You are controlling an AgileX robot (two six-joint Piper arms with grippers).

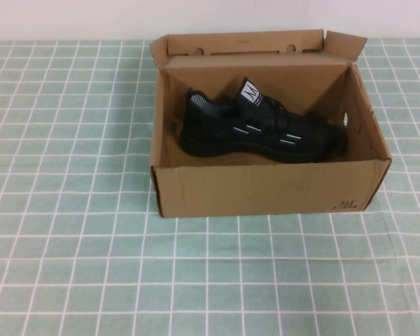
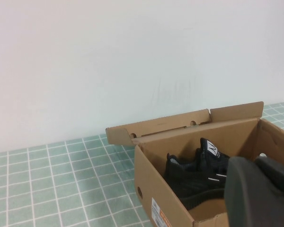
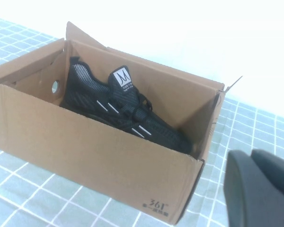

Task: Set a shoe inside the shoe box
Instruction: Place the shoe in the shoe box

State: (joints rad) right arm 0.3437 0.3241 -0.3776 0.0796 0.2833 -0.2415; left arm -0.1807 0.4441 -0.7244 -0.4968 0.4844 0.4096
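Observation:
The black knit shoe (image 1: 262, 129) lies on its sole inside the open brown shoe box (image 1: 266, 189), heel to the left and toe to the right. The lid is flipped back at the far side. Neither gripper shows in the high view. In the left wrist view, my left gripper (image 2: 255, 163) is shut and empty, off the box's left end and above it, with the shoe (image 2: 194, 177) and box (image 2: 154, 184) beyond. In the right wrist view, my right gripper (image 3: 251, 153) is shut and empty, off the box's front right corner, apart from the box (image 3: 85, 146) and shoe (image 3: 123, 106).
The box stands on a green and white checked tablecloth (image 1: 70, 245) that covers the table. A plain white wall (image 2: 132, 56) runs behind the table's far edge.

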